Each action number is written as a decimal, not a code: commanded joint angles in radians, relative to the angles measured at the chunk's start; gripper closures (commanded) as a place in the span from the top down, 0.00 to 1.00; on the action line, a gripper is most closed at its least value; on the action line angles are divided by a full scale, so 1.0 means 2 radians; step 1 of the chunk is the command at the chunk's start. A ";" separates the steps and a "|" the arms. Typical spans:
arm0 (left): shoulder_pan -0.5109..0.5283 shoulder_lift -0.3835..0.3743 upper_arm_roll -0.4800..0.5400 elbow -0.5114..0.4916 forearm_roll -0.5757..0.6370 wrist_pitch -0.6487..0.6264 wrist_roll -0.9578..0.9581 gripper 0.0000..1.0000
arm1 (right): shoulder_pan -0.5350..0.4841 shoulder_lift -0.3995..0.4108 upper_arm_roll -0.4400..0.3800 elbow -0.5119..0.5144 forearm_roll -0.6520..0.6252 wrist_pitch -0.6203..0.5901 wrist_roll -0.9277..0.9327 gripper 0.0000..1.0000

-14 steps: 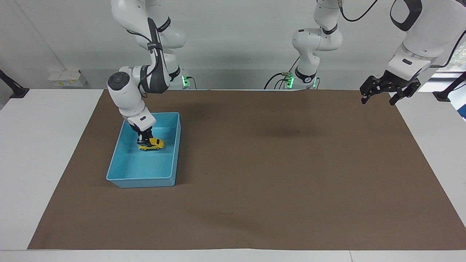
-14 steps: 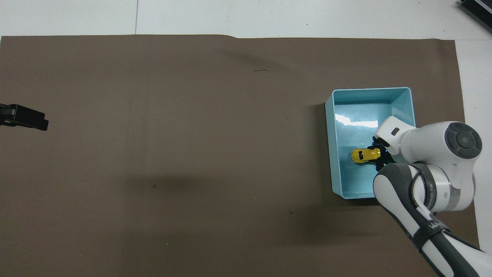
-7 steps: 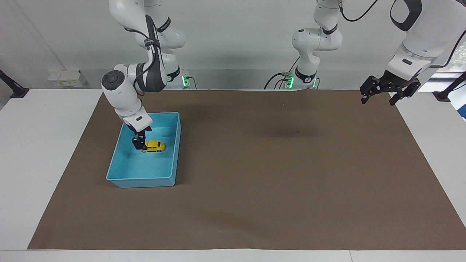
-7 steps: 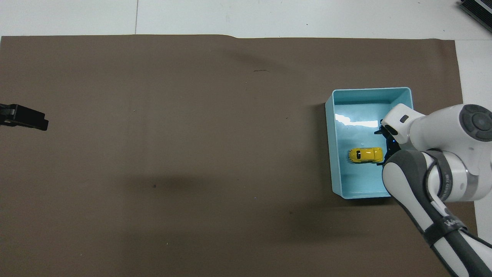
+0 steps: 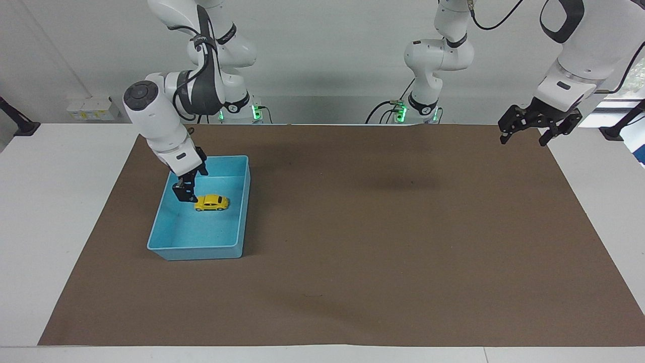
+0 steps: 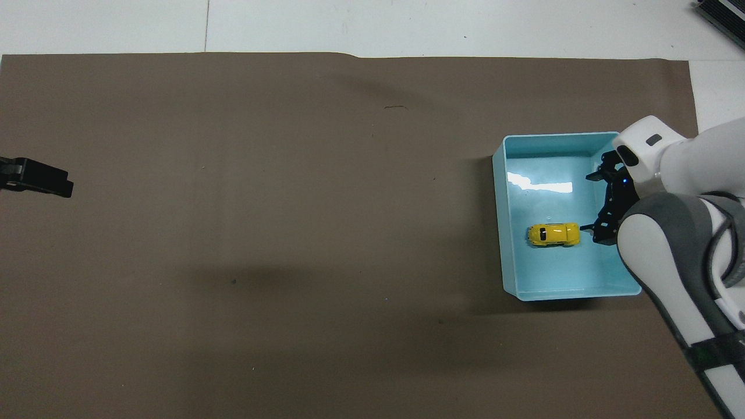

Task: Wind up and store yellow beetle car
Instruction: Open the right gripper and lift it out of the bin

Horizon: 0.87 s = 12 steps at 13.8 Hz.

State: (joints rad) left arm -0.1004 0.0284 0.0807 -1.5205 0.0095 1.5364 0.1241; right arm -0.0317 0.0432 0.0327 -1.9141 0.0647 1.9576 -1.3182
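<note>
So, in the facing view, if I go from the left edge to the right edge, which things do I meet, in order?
blue tray with the right gripper over it → yellow beetle car inside the tray → bare brown mat → left gripper, raised over the mat's edge.

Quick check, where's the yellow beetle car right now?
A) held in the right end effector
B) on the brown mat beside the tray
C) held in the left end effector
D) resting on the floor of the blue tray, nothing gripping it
D: the yellow beetle car sits on its wheels inside the blue tray, and the right end effector is open beside it, not touching it.
</note>
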 commanded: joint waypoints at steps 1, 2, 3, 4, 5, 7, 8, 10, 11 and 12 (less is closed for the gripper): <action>0.007 -0.004 -0.005 0.004 -0.006 -0.009 0.000 1.00 | -0.001 -0.001 0.006 0.044 0.004 -0.045 0.081 1.00; 0.007 -0.004 -0.005 0.004 -0.006 -0.010 0.000 1.00 | -0.001 -0.004 0.007 0.056 0.002 -0.056 0.110 1.00; 0.007 -0.004 -0.005 0.004 -0.006 -0.010 0.000 1.00 | 0.000 -0.005 0.010 0.060 0.001 -0.061 0.140 1.00; 0.007 -0.004 -0.005 0.004 -0.006 -0.010 0.000 1.00 | 0.000 -0.010 0.011 0.063 0.001 -0.063 0.166 1.00; 0.007 -0.004 -0.005 0.004 -0.006 -0.010 0.000 1.00 | -0.001 -0.017 0.011 0.063 0.001 -0.063 0.186 1.00; 0.007 -0.004 -0.005 0.004 -0.006 -0.010 0.000 1.00 | -0.001 -0.024 0.008 0.071 0.000 -0.064 0.195 1.00; 0.007 -0.004 -0.005 0.004 -0.006 -0.010 0.000 1.00 | -0.001 -0.025 0.007 0.079 -0.001 -0.064 0.195 1.00; 0.007 -0.004 -0.005 0.004 -0.006 -0.010 0.000 1.00 | -0.001 -0.028 0.005 0.093 -0.003 -0.071 0.196 1.00; 0.007 -0.004 -0.005 0.004 -0.006 -0.010 0.000 1.00 | -0.001 -0.029 0.007 0.095 -0.007 -0.071 0.199 1.00; 0.007 -0.004 -0.005 0.004 -0.006 -0.010 0.000 1.00 | -0.001 -0.029 0.007 0.095 -0.008 -0.071 0.215 1.00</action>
State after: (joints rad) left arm -0.1004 0.0284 0.0807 -1.5205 0.0095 1.5364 0.1241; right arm -0.0304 -0.0118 0.0418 -1.7400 0.0607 1.8398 -0.9380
